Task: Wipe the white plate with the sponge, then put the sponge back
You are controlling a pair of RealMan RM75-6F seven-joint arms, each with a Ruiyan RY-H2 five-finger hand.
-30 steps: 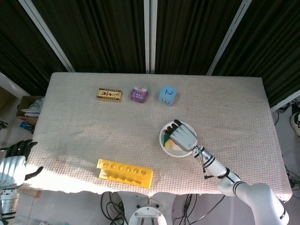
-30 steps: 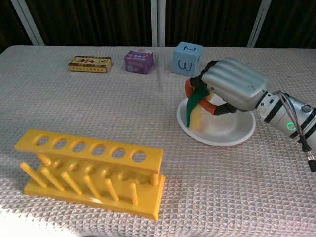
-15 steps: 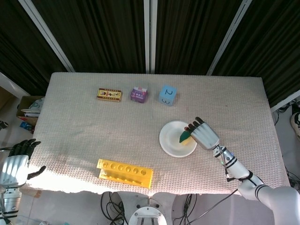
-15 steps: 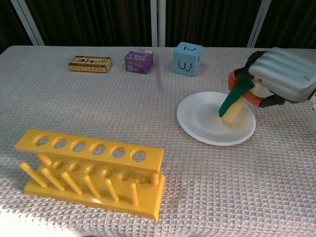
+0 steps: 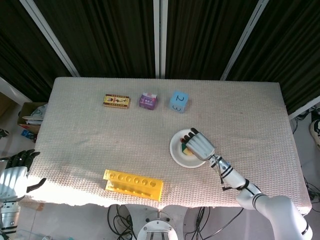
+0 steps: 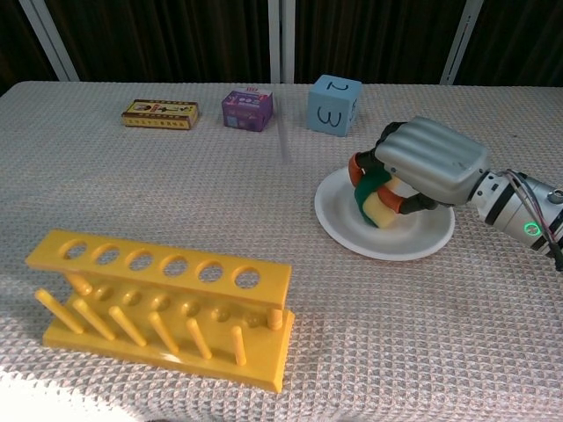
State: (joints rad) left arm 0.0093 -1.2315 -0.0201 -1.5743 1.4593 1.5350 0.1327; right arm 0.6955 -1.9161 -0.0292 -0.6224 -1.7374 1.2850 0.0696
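Note:
The white plate lies right of the table's centre. My right hand is over the plate and grips the yellow and green sponge, pressing its yellow side against the plate's inner surface. Most of the sponge is hidden under the hand in the head view. My left hand hangs off the table's left edge with its fingers apart and nothing in it; the chest view does not show it.
A yellow test-tube rack stands at the front. Along the back sit a yellow box, a purple box and a blue cube marked with numbers.
My right hand swung out to the plate's right rim with the sponge half a second ago, then came back left and down onto the plate's middle. The left hand barely shifted.

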